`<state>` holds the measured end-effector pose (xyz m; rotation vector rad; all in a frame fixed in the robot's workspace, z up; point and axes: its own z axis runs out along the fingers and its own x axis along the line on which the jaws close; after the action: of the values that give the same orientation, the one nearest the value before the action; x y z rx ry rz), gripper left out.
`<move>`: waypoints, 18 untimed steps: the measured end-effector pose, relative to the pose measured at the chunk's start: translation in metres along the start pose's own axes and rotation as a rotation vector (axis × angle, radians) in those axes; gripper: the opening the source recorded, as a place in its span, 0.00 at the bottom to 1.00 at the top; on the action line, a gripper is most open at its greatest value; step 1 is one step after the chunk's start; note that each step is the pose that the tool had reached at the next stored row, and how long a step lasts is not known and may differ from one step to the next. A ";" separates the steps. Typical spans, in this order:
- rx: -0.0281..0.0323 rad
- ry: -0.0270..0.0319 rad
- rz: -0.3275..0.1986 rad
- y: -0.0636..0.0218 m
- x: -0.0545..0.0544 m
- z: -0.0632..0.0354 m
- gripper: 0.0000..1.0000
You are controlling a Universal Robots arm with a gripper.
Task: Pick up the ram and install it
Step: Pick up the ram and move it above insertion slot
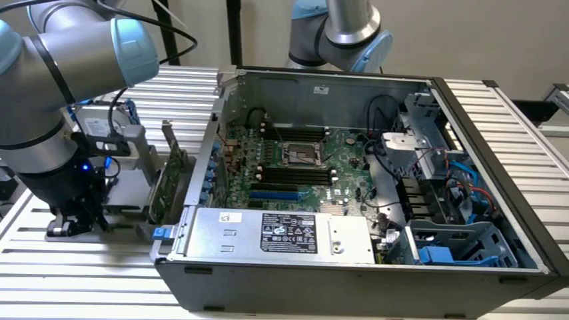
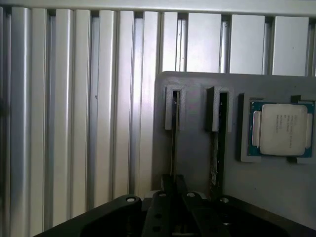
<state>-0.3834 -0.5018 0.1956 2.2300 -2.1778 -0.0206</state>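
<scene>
Wrist view gives you the fingers [image 2: 167, 185] drawn in to a narrow stance on either side of the ram [image 2: 173, 143], which stands on edge in a slot of the grey holder [image 2: 195, 148]. By my reading they are closed on its upper edge, and the stick is not yet lifted out of its bracket. Treat the stick as light, thin and stiff but fragile. It will not sag, yet a skewed pull could bind it in the slot or strain the board, so you want the hold on its flat faces near mid-length, square to the slot and clear of the contact edge. Just beside it, in the neighbouring slot toward the processor [image 2: 280, 129], a second stick [image 2: 216, 158] with a small pale label sits edge-up. The processor lies flat in its own recess of the same holder. Around the holder runs the ribbed aluminium table [image 2: 74, 123]. From the exterior view you see the arm [image 1: 53, 133] reaching down to the table at that view's left, near an upright green expansion card [image 1: 173, 177]. Beyond the card stands the open computer case [image 1: 356, 280], whose dark memory slots [image 1: 289, 175] look unfilled.
</scene>
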 end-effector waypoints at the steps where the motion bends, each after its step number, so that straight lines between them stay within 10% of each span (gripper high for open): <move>1: 0.0001 -0.0001 0.000 0.0000 0.000 -0.0015 0.00; 18: 0.0003 -0.0002 0.000 0.0014 0.000 -0.0675 0.00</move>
<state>-0.3830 -0.5017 0.2631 2.2303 -2.1779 -0.0206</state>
